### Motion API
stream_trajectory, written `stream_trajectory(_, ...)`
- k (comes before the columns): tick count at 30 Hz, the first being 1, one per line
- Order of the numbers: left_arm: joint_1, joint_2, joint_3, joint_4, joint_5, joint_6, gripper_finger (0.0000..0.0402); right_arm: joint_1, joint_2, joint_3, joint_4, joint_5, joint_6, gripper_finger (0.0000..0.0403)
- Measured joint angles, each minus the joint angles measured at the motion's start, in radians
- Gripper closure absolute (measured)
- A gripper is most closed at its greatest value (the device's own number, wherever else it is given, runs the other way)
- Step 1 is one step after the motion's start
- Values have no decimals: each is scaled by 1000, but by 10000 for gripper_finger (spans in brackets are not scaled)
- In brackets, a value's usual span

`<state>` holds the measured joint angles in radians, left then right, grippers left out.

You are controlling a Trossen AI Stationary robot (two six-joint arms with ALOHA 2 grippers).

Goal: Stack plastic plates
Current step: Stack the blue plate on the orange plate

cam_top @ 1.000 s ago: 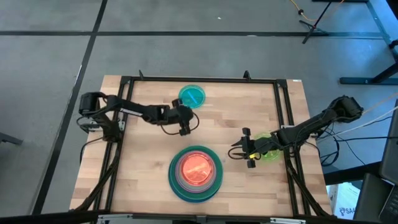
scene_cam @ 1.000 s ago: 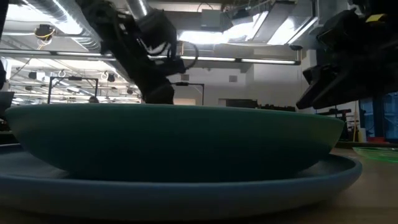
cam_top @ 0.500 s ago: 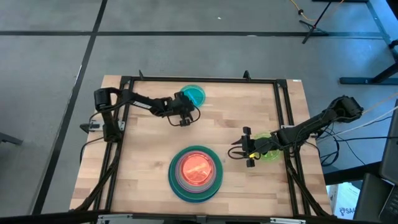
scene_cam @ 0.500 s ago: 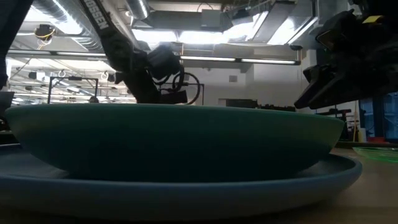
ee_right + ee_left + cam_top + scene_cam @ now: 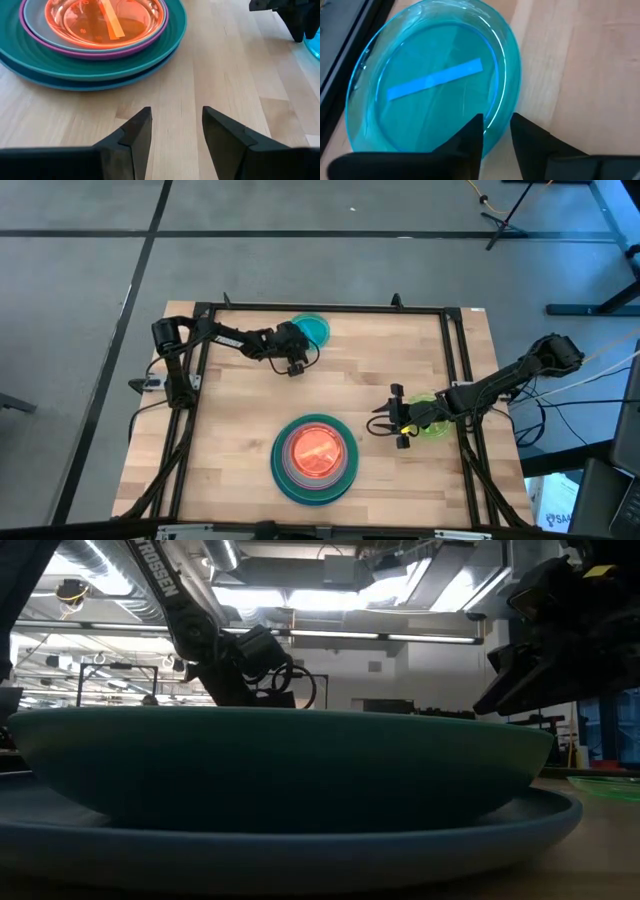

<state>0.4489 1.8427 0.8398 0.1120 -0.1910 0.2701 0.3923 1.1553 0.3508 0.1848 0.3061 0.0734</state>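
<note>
A stack of plates [image 5: 315, 457] sits near the table's near edge: large blue at the bottom, green, magenta and pale teal above, small orange [image 5: 105, 17] on top. A small translucent teal plate [image 5: 311, 330] lies flat by the far edge. My left gripper [image 5: 293, 360] is at its near rim, open by a narrow gap, with the rim [image 5: 504, 107] between the fingers. A lime plate [image 5: 436, 428] lies flat under my right arm. My right gripper [image 5: 385, 421] is open above bare wood between that plate and the stack. My left gripper comes at the teal plate slanting down from the near-left. One finger [image 5: 472, 132] stands over the plate's inside and the other [image 5: 522, 132] outside its rim. Whether either finger touches the rim, I cannot tell.
A black metal frame [image 5: 320, 309] runs along the table's far edge and sides, close behind the teal plate. Bare wood lies between the stack and the teal plate. In the low view the stack [image 5: 280, 775] fills the foreground, and the lime plate's edge [image 5: 605, 783] shows at the right.
My left gripper has moved toward the table's far edge, from just short of the teal plate down to its near rim, its arm drawing back toward the left. The right arm and all the plates have kept still.
</note>
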Motion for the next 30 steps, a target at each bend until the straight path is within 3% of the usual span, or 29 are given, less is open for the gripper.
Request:
stream_trajectory(10,-16,2,-1,5,7,13,395,0,0,0,0,0,0,237)
stream_trajectory(21,-151,-101,-5,-12,-46,21,399,0,0,0,-3,0,0,237)
stream_trajectory(30,-326,-228,-3,-24,-28,-33,397,0,0,0,-9,0,0,237)
